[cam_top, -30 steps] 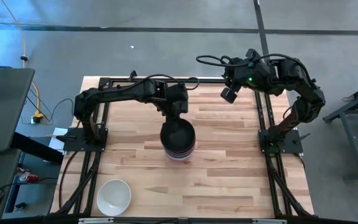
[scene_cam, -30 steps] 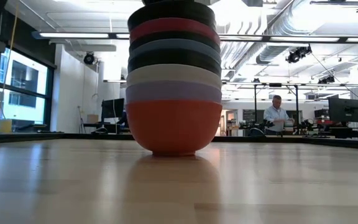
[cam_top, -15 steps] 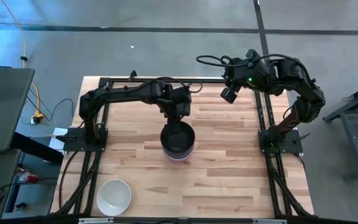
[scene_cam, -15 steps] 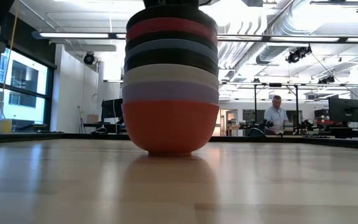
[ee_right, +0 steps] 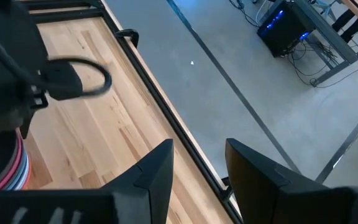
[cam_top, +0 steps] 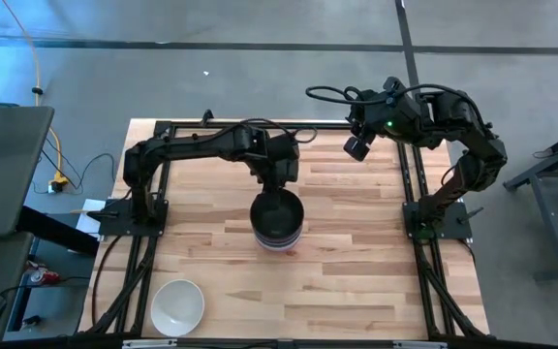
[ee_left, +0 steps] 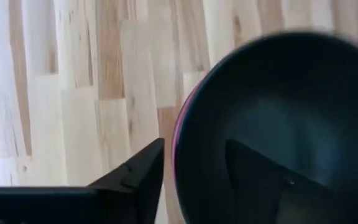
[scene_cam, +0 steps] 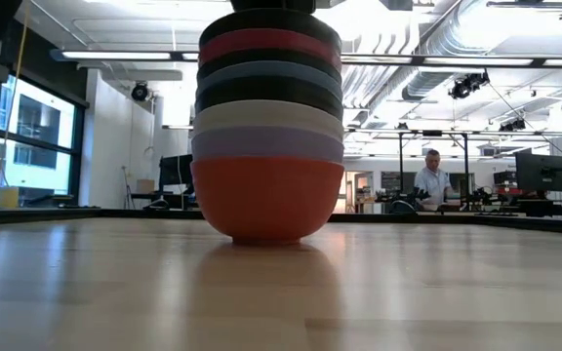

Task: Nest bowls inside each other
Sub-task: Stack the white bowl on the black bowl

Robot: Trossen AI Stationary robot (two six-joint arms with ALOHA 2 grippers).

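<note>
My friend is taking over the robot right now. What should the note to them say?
Left gripper: open, its fingers on either side of the rim of the top black bowl on the stack at mid-table.
Right gripper: open, empty, parked above the table's far right edge.
Done: eight bowls nested, the orange bowl at the bottom.
Left: one white bowl sits alone near the front left corner; it needs to go on the stack.

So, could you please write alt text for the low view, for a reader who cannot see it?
A tall stack of nested bowls stands on a wooden table, an orange-red bowl at the bottom, with lavender, white, black, blue-grey, black, red and black above. Behind is a large workshop with a person.
</note>
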